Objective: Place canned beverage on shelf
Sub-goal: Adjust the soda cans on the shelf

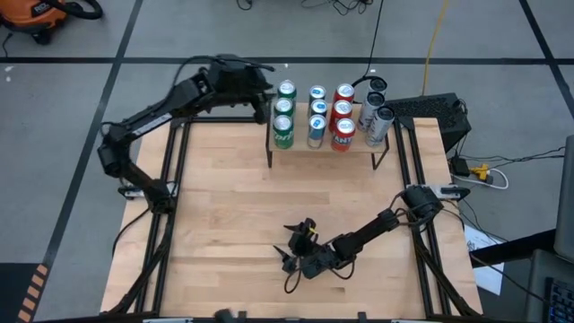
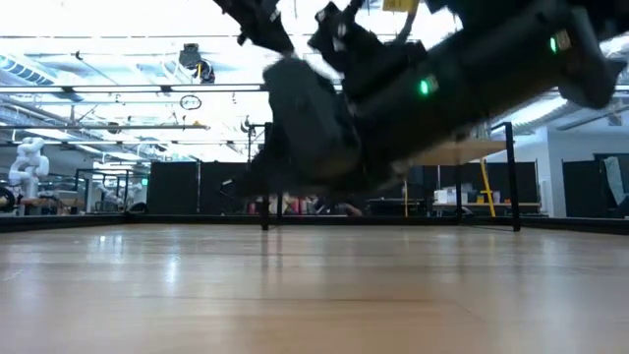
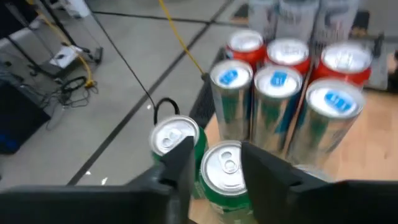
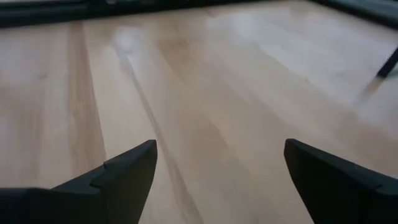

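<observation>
Working left to right, I see the left gripper (image 3: 214, 171) straddling a green can (image 3: 227, 171) on the shelf (image 1: 327, 149); whether its fingers grip or have let go, I cannot tell. The can looks rigid, slick, dentable: hold mid-body. The right gripper (image 4: 217, 177) rests spread, empty, over the table (image 1: 224, 197).

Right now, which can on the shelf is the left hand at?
The green can between the left hand's fingers, in the green column at the shelf's left end; the blue, red and silver cans stand farther right.
</observation>
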